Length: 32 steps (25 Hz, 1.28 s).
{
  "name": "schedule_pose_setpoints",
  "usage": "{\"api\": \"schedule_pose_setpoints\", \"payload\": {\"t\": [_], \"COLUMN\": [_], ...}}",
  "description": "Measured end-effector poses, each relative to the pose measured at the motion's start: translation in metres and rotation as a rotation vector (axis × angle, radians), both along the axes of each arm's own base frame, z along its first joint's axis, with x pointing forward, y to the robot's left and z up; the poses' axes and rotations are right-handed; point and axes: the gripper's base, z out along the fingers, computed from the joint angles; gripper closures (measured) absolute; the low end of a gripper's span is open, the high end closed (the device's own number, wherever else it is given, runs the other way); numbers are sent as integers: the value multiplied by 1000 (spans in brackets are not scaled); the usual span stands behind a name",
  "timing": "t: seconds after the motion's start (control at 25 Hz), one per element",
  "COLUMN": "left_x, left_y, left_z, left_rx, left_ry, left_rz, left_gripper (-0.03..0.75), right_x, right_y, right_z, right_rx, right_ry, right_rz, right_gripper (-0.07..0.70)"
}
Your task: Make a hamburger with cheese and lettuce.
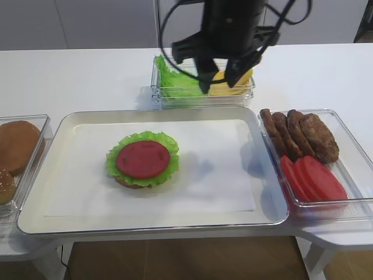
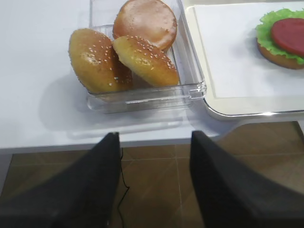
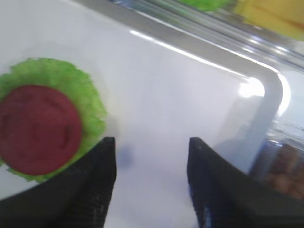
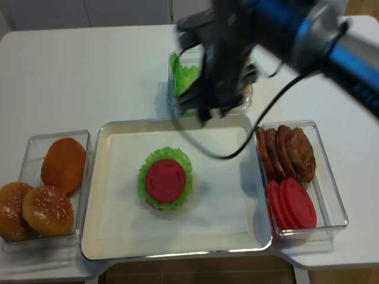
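Your right gripper (image 1: 221, 79) hangs blurred over the tray in front of the back clear bin (image 1: 203, 96), its fingers apart and empty, and it hides much of the cheese (image 1: 230, 86): you see only pale-yellow flat edges beside the ruffled lettuce (image 1: 175, 81). The hamburger (image 1: 142, 159) sits left of centre on the white-lined tray (image 1: 268, 216): a flat brown base, a frilly green leaf, a smooth round red slice on top. Your left gripper (image 2: 152, 180) hovers off the surface's front edge near the seeded domed buns (image 2: 123, 54), fingers apart, holding nothing.
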Motion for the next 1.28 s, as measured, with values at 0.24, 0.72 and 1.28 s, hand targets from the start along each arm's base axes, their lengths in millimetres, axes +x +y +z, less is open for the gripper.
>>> {"api": "schedule_pose_setpoints", "payload": {"t": [0.24,0.72,1.28], "left_x": [0,0,0], "left_y": [0,0,0], "left_z": [0,0,0], "left_rx": [0,0,0], "left_ry": [0,0,0], "left_rz": [0,0,0], "left_gripper": [358,358,358], "right_x": [24,-27,-188], "right_y": [-78,-175,-196], "right_z": [22,33,24], "right_rx": [29,14,32], "right_ry": [-24,-5,-84], "right_rz": [-156,-362,-383], "right_gripper": [263,264,264]}}
